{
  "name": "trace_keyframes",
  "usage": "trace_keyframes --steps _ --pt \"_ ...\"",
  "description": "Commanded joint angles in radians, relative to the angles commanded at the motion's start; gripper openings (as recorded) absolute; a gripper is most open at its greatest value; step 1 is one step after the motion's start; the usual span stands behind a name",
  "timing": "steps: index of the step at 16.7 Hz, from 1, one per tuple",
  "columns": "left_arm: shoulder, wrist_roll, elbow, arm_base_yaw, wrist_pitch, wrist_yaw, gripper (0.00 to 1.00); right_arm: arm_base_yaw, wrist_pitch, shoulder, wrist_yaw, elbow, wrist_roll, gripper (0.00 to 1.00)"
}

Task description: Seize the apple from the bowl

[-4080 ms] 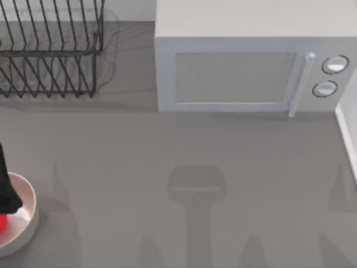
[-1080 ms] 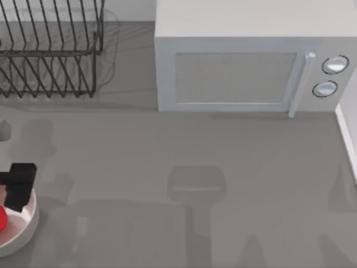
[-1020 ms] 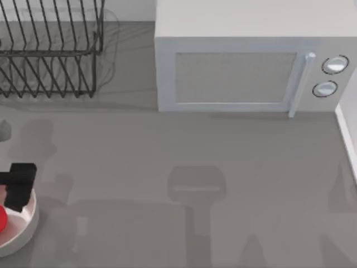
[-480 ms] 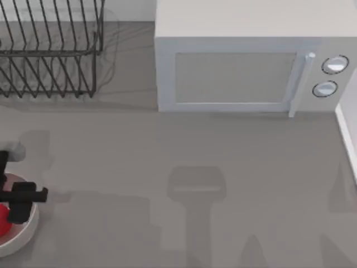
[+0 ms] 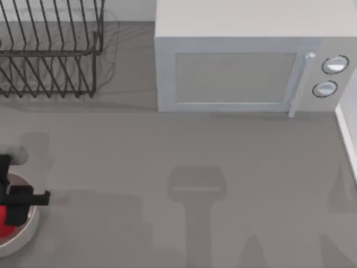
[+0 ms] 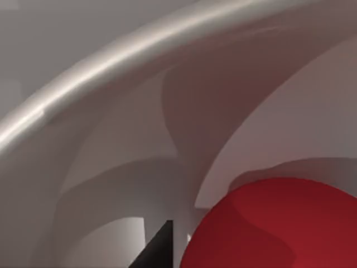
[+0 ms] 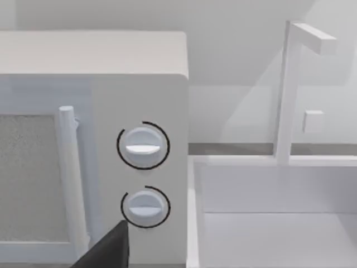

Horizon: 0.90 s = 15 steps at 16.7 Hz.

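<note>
The white bowl (image 5: pixel 29 234) sits at the table's far left edge, partly cut off by the top view's border. The red apple (image 5: pixel 5 224) lies inside it. My left gripper (image 5: pixel 18 200) hangs low over the bowl, right above the apple and covering part of it. In the left wrist view the apple (image 6: pixel 279 229) looms very close inside the bowl (image 6: pixel 111 61), with a dark tip of my left gripper (image 6: pixel 157 252) just beside it. A dark tip of my right gripper (image 7: pixel 106 251) faces the microwave's knobs, far from the bowl.
A white microwave (image 5: pixel 234 67) with a closed door stands at the back centre-right. A black wire dish rack (image 5: pixel 50 50) is at the back left. A white sink basin (image 7: pixel 279 212) with a tall faucet (image 7: pixel 287 89) lies right of the microwave.
My left gripper has come in over the bowl from the back, turned, and sunk lower onto the apple. The bowl has not moved, but the apple has shifted a little to the right inside it.
</note>
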Motion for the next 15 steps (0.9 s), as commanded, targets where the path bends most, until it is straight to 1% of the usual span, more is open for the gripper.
trace_keyframes --steps 11,12,15 --pt "0.000 0.000 0.000 0.000 0.000 0.000 0.02 0.000 0.000 0.000 0.000 0.000 0.000 1.00" --pt "0.000 0.000 0.000 0.000 0.000 0.000 0.00 0.000 0.000 0.000 0.000 0.000 0.000 1.00" --pt "0.000 0.000 0.000 0.000 0.000 0.000 0.00 0.000 0.000 0.000 0.000 0.000 0.000 1.00"
